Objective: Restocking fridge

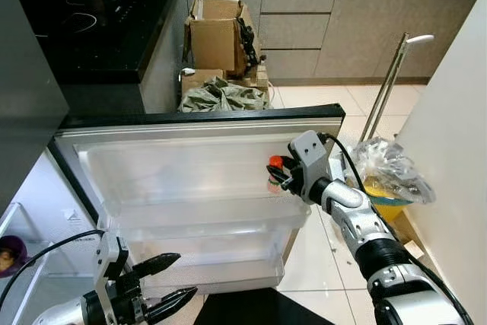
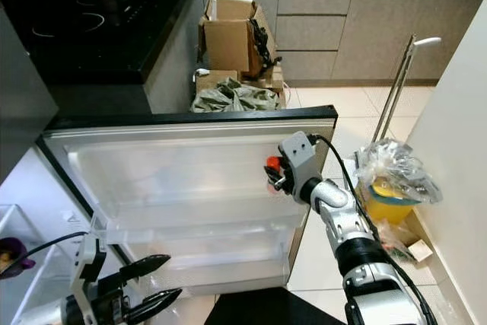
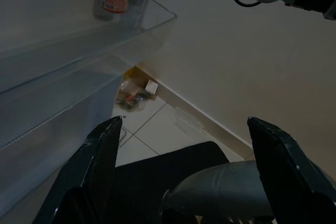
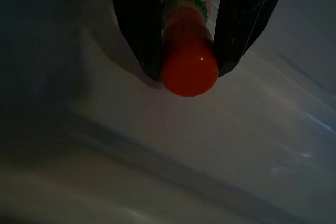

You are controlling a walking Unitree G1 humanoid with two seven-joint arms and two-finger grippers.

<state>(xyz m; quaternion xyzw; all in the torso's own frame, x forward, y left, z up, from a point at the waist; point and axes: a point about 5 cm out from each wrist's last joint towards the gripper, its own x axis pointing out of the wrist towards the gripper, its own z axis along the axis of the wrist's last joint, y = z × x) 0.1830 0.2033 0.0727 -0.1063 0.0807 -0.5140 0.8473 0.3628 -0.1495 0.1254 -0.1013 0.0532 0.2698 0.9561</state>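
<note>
The right gripper (image 1: 280,173) is clamped on a small bottle with an orange-red cap (image 4: 189,69), one black finger (image 4: 137,19) on either side of its neck. It holds the bottle against the inner face of the open fridge door (image 1: 183,173), at the door's right end and just above the upper clear shelf (image 1: 213,215). Down low on the robot's left, the left gripper (image 1: 161,283) hangs with its fingers spread wide, holding nothing, in front of the lower door shelf. Beyond the door, cardboard boxes (image 1: 217,36) sit on the tiled floor beside the dark counter (image 1: 91,43), and a crumpled plastic bag (image 1: 392,169) lies by the right wall.
</note>
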